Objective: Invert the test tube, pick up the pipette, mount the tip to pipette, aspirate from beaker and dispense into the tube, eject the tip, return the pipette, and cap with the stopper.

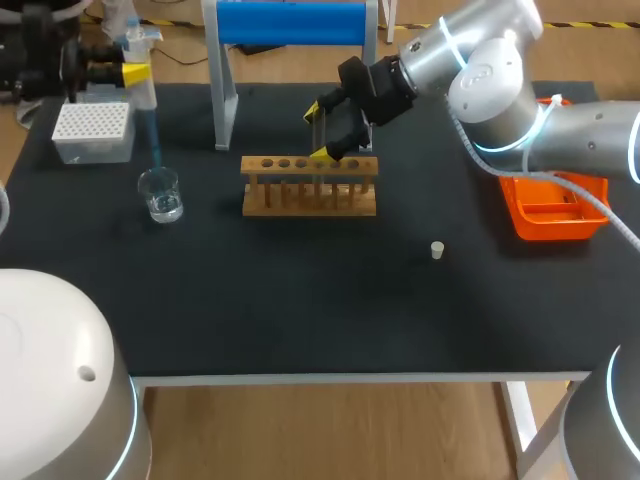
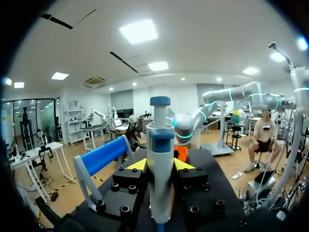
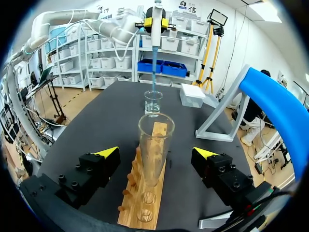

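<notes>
My left gripper (image 1: 133, 72) (image 2: 160, 166) is shut on the white and blue pipette (image 1: 141, 50) (image 2: 160, 159), held upright at the table's far left. Its blue tip (image 1: 153, 135) points down at the mouth of the glass beaker (image 1: 160, 194) (image 3: 153, 103). A clear test tube (image 1: 320, 180) (image 3: 155, 150) stands mouth up in the wooden rack (image 1: 309, 186) (image 3: 145, 193). My right gripper (image 1: 318, 133) (image 3: 155, 153) is open, with one finger on each side of the tube and clear of it. The small white stopper (image 1: 437, 250) lies right of the rack.
A white tip box (image 1: 93, 130) (image 3: 192, 95) sits behind the beaker at the far left. A blue-topped stand (image 1: 290, 25) (image 3: 270, 106) rises behind the rack. An orange tray (image 1: 555, 205) lies at the right under my right arm.
</notes>
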Robot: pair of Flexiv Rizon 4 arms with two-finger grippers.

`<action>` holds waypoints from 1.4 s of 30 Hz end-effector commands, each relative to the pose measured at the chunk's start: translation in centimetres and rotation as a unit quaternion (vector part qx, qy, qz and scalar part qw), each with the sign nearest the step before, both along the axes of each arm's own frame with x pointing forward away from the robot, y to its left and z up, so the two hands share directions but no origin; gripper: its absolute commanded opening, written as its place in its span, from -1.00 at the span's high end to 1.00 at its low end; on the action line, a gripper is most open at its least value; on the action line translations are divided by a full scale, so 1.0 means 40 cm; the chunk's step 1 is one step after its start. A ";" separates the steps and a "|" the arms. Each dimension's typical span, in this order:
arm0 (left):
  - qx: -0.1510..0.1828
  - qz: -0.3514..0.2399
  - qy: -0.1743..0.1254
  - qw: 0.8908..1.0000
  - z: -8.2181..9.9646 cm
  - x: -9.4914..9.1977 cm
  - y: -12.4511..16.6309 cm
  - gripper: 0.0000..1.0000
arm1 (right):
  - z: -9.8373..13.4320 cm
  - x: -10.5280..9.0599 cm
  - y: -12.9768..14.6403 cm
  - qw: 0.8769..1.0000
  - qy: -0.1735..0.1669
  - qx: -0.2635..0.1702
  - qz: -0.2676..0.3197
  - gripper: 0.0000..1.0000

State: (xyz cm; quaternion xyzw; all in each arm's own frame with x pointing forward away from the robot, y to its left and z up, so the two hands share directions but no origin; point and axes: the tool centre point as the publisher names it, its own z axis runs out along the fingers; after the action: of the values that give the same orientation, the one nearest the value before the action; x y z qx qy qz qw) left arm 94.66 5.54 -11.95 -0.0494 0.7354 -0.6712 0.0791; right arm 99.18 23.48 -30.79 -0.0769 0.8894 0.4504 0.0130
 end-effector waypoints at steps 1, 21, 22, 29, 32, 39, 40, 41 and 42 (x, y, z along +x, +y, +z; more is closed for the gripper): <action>0.002 0.010 0.010 1.000 0.044 -0.007 -0.027 1.00 | 0.001 -0.001 -0.002 1.000 0.000 0.000 0.000 -1.00; -0.016 -0.031 0.023 0.999 0.286 0.032 -0.265 1.00 | 0.001 -0.001 -0.002 1.000 0.000 0.000 0.000 -1.00; -0.016 -0.034 0.021 0.999 0.295 0.035 -0.283 1.00 | 0.001 -0.001 -0.002 1.000 0.000 0.000 0.000 -1.00; -0.032 -0.061 0.006 0.998 0.343 0.049 -0.381 1.00 | 0.001 -0.001 -0.002 1.000 0.000 0.000 0.000 -1.00; -0.039 -0.074 0.008 0.996 0.355 0.050 -0.419 1.00 | 0.001 -0.001 -0.002 1.000 0.000 0.000 0.000 -1.00; -0.048 -0.100 0.017 0.994 0.360 0.052 -0.492 1.00 | 0.001 -0.001 -0.002 1.000 0.000 0.000 0.000 -1.00; -0.047 -0.103 0.018 0.993 0.360 0.053 -0.500 1.00 | 0.001 -0.001 -0.002 1.000 0.000 0.000 0.000 -1.00; -0.049 -0.107 0.018 0.993 0.361 0.054 -0.507 1.00 | 0.001 -0.001 -0.002 1.000 0.000 0.000 0.000 -1.00; -0.052 -0.110 0.018 0.992 0.361 0.055 -0.512 1.00 | 0.001 -0.001 -0.002 1.000 0.000 0.000 0.000 -1.00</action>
State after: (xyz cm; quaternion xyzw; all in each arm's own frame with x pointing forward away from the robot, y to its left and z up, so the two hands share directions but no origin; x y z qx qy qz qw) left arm 95.95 -14.22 2.55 0.0086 0.7038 -0.7103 -0.0053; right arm 99.17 23.49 -30.80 -0.0768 0.8894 0.4504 0.0131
